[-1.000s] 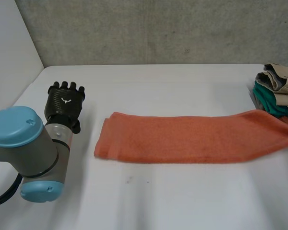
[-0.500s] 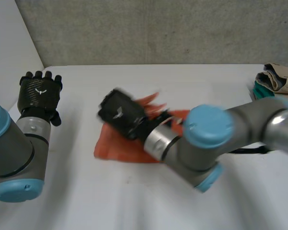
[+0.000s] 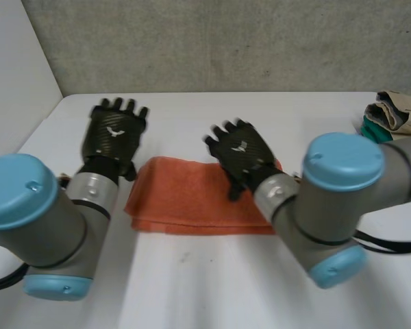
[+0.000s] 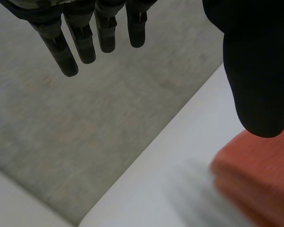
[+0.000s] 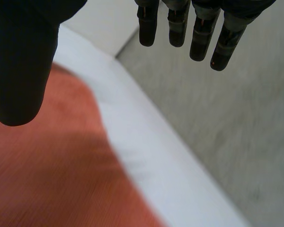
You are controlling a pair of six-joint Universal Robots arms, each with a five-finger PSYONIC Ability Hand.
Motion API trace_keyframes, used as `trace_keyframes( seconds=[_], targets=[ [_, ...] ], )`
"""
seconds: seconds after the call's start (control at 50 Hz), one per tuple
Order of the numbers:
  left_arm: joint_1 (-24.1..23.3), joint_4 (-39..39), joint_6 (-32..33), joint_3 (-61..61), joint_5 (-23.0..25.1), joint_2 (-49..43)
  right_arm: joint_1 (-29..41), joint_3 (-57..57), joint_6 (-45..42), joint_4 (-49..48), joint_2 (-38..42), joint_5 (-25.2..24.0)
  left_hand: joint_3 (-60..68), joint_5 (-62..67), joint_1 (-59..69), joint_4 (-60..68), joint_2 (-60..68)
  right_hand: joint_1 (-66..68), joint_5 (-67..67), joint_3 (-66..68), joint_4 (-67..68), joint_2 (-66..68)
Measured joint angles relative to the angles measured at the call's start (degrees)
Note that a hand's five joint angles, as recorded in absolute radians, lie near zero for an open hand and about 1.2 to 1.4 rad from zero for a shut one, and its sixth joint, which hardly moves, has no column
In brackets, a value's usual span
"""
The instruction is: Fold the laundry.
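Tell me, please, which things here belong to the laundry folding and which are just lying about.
In the job: orange terry towel, folded, mid-table; left hand, open, beside its end; right hand, open, over it.
Lying about: stack of beige and teal folded cloths at the right edge of the white table.

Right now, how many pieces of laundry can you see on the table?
3: the orange towel folded mid-table, plus a beige cloth atop a teal cloth at the far right edge. The right arm may hide more.
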Motion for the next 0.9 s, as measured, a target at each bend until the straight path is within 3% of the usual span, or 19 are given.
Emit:
trace_keyframes(
  seconds=[0.14,0.28,0.36,0.4,0.44,0.58,0.62,0.72,0.78,0.9],
  targets=[
    [-4.6,-0.3,-0.4,5.4,1.1,-7.8,-7.0,7.9,4.5,9.1,-2.5,-0.1,0.0,0.0,0.0,0.0,0.0,0.0,0.0,0.0,0.0,0.0],
    [-4.7,-0.9,-0.2,10.4,0.7,-14.9,-10.3,11.9,4.0,8.8,-1.5,0.3,0.0,0.0,0.0,0.0,0.0,2.7,3.5,4.5,3.2,3.9],
    [-3.8,-1.8,-0.1,11.8,0.5,-17.2,-11.9,12.9,3.0,6.9,0.6,0.9,0.0,0.0,0.0,0.0,0.0,25.1,26.7,29.5,28.1,29.2],
    [-3.4,-2.5,-0.1,11.8,0.4,-17.6,-12.7,13.1,2.0,5.9,1.5,1.2,0.0,0.0,0.0,0.0,0.0,36.0,45.3,48.9,47.7,49.2],
    [-3.1,-3.1,-0.1,11.7,0.4,-17.6,-13.5,13.1,1.0,5.0,2.0,1.5,0.0,0.0,0.0,0.0,0.0,37.4,50.4,54.5,53.4,51.9],
    [-3.0,-6.8,-0.3,8.9,-0.6,-15.3,-15.5,13.7,-8.5,3.4,0.1,3.4,0.0,0.0,0.0,0.0,0.0,39.5,51.1,55.4,54.7,54.2],
    [-3.0,-8.6,-0.6,6.4,-1.3,-12.6,-15.5,13.0,-15.9,3.1,-2.7,4.7,0.0,0.0,0.0,0.0,0.0,41.6,51.9,55.4,54.7,54.7],
    [-2.8,-9.9,-0.9,2.7,-1.7,-8.0,-13.0,9.9,-24.7,2.2,-4.6,5.3,0.0,0.0,0.0,0.0,0.0,42.1,52.3,55.4,54.7,54.7],
    [-2.3,-10.1,-1.0,1.0,-1.9,-5.6,-7.5,5.9,-29.4,0.0,-3.4,4.6,0.0,0.0,0.0,0.0,0.0,42.1,52.4,55.4,54.7,54.7],
    [0.6,-10.0,-1.0,-1.0,-2.1,-1.2,4.4,0.8,-32.4,-5.1,1.9,-1.5,0.0,0.0,0.0,0.0,0.0,42.9,52.4,55.4,54.7,54.7]
  ],
)
